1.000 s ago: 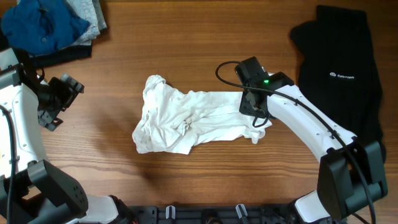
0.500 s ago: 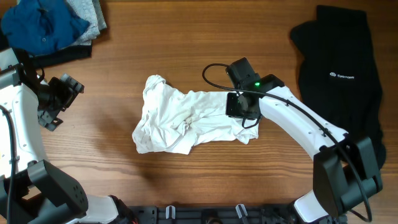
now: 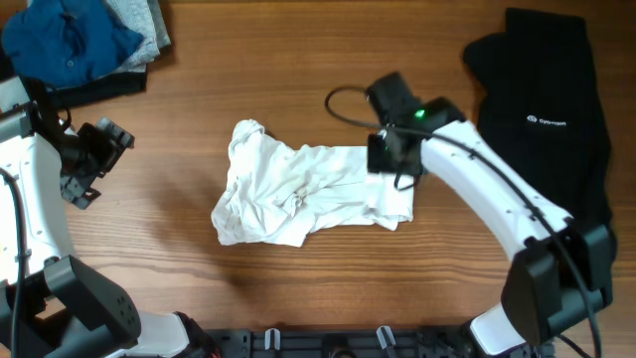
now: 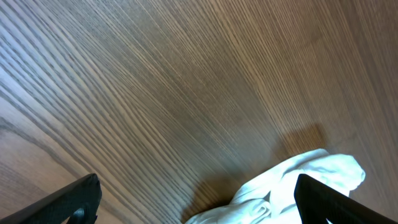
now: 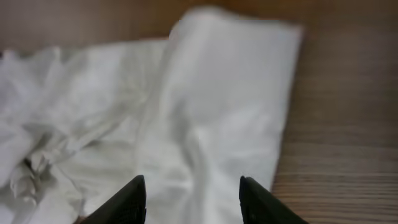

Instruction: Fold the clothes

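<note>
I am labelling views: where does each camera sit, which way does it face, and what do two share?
Overhead: above the table, facing down on the T-shirt; left gripper and right gripper show.
Left wrist: on the left arm, facing bare table and T-shirt edge; open fingertips show.
Right wrist: close above the T-shirt; parted fingertips show.
Shared: the T-shirt, in all.

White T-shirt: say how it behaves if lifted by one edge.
The white T-shirt lies crumpled in soft wrinkles, so it will probably droop limply. Its thin fabric looks light. Pushed, it would likely bunch, not slide.
</note>
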`<state>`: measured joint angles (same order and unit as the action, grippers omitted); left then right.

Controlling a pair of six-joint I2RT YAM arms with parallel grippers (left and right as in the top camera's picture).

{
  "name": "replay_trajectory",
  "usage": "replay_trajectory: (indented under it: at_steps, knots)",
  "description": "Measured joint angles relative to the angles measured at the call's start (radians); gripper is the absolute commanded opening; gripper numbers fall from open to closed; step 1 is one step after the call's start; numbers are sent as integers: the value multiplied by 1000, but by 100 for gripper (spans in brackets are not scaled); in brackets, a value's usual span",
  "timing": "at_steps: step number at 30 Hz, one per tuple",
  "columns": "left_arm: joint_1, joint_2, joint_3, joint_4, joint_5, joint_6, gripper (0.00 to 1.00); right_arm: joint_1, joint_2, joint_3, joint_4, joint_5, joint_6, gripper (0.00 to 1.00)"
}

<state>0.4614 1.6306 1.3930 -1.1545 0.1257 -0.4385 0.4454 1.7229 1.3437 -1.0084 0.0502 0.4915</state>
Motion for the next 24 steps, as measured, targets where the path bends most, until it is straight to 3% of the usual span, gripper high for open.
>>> replay_trajectory:
  at_steps: [2, 6, 12, 24]
  knots:
    - [0, 0, 0, 0, 0, 0, 100, -29, 0, 60, -13, 48, 0, 42]
    - [0, 0, 0, 0, 0, 0, 100, -116, -1, 98, -7, 82, -9, 17]
    - [0, 0, 0, 4, 0, 0, 100, -217, 37, 85, 62, 8, -44, 12]
    - [0, 0, 0, 3, 0, 0, 100, -189, 254, 65, 130, -224, -65, 8]
